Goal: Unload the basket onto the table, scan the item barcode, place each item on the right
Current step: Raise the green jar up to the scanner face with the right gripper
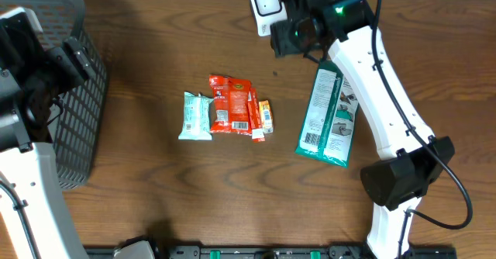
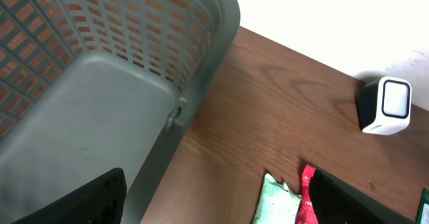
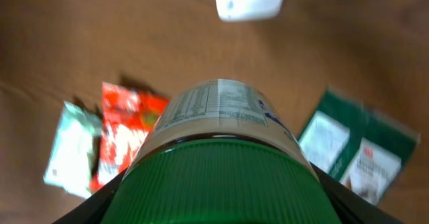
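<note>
A jar [image 3: 216, 113] with a green screw lid [image 3: 214, 177] and a pale label of fine print is grasped by the jaws of the right arm [image 1: 372, 81]. The jaws clench it at the lid end, one on either side. It hangs in the air over the far part of the wooden surface [image 1: 155, 197], right of centre. In the overhead view the arm's wrist covers the jar almost wholly.

Just beyond the jar stands a small white scanner [image 1: 266, 3], close to the far edge. In the right wrist view it sits ahead of the jar's far end, apart from it. No barcode can be made out on the part of the label that shows.

The step in hand seems to be presenting the jar to the scanner. The next move likely calls for turning the jar until its barcode faces the scanner's window, then holding it steady there.

Nearer, a green and white pouch [image 1: 327, 118] lies flat on the right. At centre lie a red packet [image 1: 231, 104], a pale green packet [image 1: 196, 116] and a small yellow packet [image 1: 266, 115], side by side.

On the far left, the left arm [image 1: 31, 81] hovers above a grey mesh basket [image 2: 201, 63]. Its jaws are spread wide and hold nothing.
</note>
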Robot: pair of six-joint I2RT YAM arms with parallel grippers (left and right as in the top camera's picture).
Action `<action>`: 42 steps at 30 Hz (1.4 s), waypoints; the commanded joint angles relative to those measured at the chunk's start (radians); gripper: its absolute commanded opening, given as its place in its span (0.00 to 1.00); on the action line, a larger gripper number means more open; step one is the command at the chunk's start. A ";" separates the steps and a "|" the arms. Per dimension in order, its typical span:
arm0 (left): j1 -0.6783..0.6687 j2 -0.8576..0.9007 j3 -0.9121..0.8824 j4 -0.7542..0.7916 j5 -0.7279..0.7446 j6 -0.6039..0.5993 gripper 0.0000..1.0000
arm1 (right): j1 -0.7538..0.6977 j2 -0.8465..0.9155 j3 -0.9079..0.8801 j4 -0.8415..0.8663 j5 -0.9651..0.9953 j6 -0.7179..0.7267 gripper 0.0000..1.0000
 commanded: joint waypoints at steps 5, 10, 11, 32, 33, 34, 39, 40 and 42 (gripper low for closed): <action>0.002 0.005 0.013 -0.003 0.005 0.013 0.87 | -0.022 -0.002 0.013 0.195 0.002 -0.052 0.01; 0.002 0.005 0.013 -0.003 0.005 0.013 0.87 | -0.040 0.006 -0.007 0.344 0.002 -0.054 0.01; 0.002 0.005 0.013 -0.003 0.005 0.013 0.87 | -0.041 0.011 -0.012 0.376 0.001 -0.065 0.01; 0.002 0.005 0.013 -0.003 0.005 0.013 0.87 | -0.043 0.465 -0.018 1.207 0.077 -0.217 0.01; 0.002 0.005 0.013 -0.003 0.005 0.013 0.87 | -0.044 0.482 -0.018 1.237 0.096 -0.217 0.01; 0.002 0.005 0.013 -0.003 0.005 0.013 0.87 | -0.047 0.497 -0.018 1.270 0.109 -0.218 0.01; 0.002 0.005 0.013 -0.003 0.005 0.013 0.87 | -0.067 0.521 -0.018 1.354 0.103 -0.216 0.01; 0.002 0.005 0.013 -0.003 0.005 0.013 0.87 | -0.070 0.521 -0.018 1.359 0.094 -0.216 0.01; 0.002 0.005 0.013 -0.003 0.005 0.013 0.87 | -0.073 0.521 -0.018 1.362 0.068 -0.216 0.01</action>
